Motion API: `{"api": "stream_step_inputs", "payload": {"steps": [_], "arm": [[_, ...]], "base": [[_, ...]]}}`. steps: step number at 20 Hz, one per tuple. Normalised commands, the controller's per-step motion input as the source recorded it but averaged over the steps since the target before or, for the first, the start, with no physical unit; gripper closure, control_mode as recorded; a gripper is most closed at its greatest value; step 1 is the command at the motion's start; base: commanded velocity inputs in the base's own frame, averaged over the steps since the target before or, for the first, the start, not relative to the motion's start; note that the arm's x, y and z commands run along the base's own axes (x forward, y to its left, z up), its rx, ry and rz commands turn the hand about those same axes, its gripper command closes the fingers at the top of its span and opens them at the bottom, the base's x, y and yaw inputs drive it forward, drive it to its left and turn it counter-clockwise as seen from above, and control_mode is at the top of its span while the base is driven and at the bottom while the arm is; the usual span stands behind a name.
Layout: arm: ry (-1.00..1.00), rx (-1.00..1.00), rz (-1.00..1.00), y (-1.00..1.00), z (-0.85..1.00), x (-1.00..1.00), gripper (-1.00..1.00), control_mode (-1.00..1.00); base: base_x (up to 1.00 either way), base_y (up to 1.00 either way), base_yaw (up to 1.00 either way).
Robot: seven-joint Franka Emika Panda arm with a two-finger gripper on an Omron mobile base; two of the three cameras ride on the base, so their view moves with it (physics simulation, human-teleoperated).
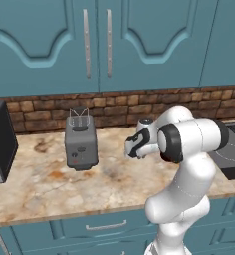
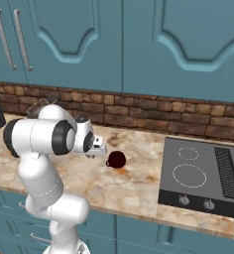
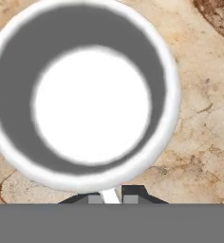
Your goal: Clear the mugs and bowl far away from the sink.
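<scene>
In the hand view I look straight down into the white mug (image 3: 90, 90), with its grey inner wall and white bottom. My gripper (image 3: 111, 195) is at the handle of this mug, one finger on each side of the handle. Marbled counter (image 3: 199, 118) shows around it, and I cannot tell whether the mug rests on it. The dark maroon mug (image 2: 117, 158) stands on the counter just right of my hand, handle to the left. The bowl and the sink are out of view.
A grey toaster (image 1: 80, 142) stands on the counter left of the arm, and a dark appliance (image 1: 0, 142) sits at the far left edge. A black stovetop (image 2: 203, 173) lies to the right. A brick backsplash and blue cabinets close off the back.
</scene>
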Motion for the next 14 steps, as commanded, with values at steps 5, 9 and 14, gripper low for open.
{"api": "stream_step_inputs", "payload": {"steps": [5,9,14], "arm": [[-0.01,0.0,0.0,0.11,-0.14,0.2,-1.0,-1.0],[-0.09,0.0,0.0,0.01,0.0,0.0,-1.0,-1.0],[-0.05,0.0,0.0,0.02,0.0,0.0,-1.0,-1.0]], "base": [[0.0,0.0,0.0],[0.0,0.0,0.0],[0.0,0.0,0.0]]}}
